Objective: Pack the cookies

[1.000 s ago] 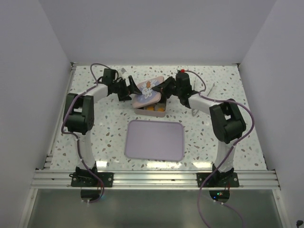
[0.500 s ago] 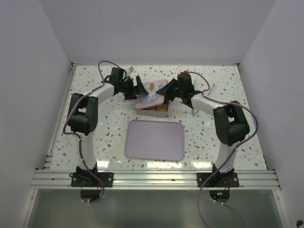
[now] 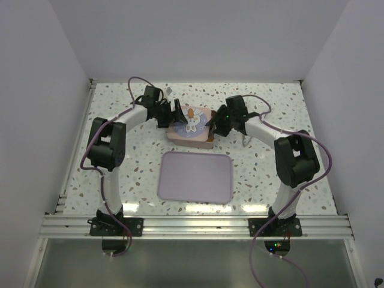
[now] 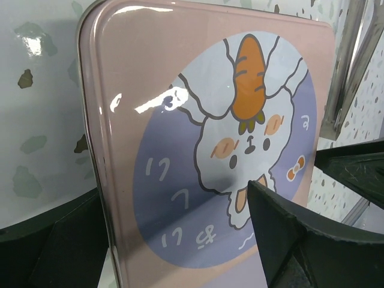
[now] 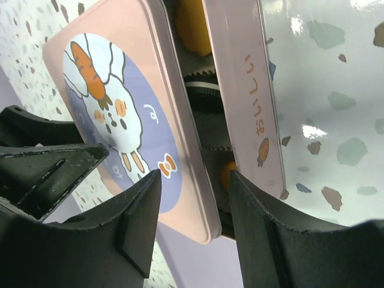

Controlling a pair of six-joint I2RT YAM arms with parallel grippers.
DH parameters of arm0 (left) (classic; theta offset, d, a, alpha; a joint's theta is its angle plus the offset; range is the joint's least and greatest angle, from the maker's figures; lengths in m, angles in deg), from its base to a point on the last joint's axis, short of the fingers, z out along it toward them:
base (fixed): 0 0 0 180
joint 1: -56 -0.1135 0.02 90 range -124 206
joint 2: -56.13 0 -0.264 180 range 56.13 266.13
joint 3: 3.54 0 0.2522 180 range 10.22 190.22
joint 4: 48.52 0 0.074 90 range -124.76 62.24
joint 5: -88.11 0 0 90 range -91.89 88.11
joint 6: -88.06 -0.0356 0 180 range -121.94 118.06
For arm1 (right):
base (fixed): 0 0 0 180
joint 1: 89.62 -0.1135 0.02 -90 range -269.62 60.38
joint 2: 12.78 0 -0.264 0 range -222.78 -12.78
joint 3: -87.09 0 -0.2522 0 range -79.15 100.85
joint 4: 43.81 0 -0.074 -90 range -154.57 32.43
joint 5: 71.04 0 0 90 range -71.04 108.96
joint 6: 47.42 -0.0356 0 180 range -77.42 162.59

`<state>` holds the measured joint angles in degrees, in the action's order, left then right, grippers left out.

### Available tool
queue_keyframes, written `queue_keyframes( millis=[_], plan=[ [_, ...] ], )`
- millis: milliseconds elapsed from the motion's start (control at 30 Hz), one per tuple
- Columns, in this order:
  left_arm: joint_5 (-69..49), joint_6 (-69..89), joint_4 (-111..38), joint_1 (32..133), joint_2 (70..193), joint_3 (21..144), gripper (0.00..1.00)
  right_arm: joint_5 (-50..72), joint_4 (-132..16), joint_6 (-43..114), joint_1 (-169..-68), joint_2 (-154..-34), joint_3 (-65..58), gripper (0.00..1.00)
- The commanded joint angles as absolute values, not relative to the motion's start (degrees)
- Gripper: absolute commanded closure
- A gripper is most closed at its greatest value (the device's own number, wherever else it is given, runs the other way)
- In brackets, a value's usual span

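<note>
A pink tin lid [image 3: 192, 123] with a rabbit picture lies almost flat over the square tin [image 3: 189, 140] at the back middle. In the right wrist view the lid [image 5: 120, 102] stands slightly ajar from the tin's pink wall [image 5: 252, 90], and orange cookies [image 5: 192, 24] show in the gap. A dark sandwich cookie shows there too. My left gripper [image 3: 176, 117] is at the lid's left edge, its fingers wide apart around the lid [image 4: 198, 120]. My right gripper [image 3: 215, 125] is open astride the lid's right corner [image 5: 195, 177].
A lavender tray [image 3: 195, 176] lies on the speckled table in front of the tin. White walls enclose the table on the left, back and right. The right gripper's fingers [image 4: 354, 168] show at the edge of the left wrist view.
The lid was tilted up over the tin; it has come down nearly flat. Both grippers moved inward and down with it.
</note>
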<state>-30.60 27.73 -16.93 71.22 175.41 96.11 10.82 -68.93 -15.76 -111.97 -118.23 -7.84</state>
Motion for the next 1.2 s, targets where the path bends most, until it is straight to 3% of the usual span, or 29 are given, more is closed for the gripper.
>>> queue_keyframes(
  millis=[0,333,667,1167],
  plan=[
    [-29.8,26.2,-16.6,71.9,175.9,99.0,0.09,14.2,-75.0,-12.7,-111.5,-114.6,-4.3,0.48],
    [-29.3,26.3,-15.2,72.3,176.4,100.6,0.09,17.8,-81.0,-6.8,-108.9,-108.8,-3.4,0.48],
    [-29.7,27.5,-15.3,72.3,177.3,101.6,0.10,19.1,-88.3,-7.1,-104.1,-113.3,-5.8,0.72],
    [-29.0,29.3,-13.1,72.8,179.7,105.9,0.10,10.8,-79.6,-11.0,-108.7,-126.2,-1.5,0.70]
  ],
)
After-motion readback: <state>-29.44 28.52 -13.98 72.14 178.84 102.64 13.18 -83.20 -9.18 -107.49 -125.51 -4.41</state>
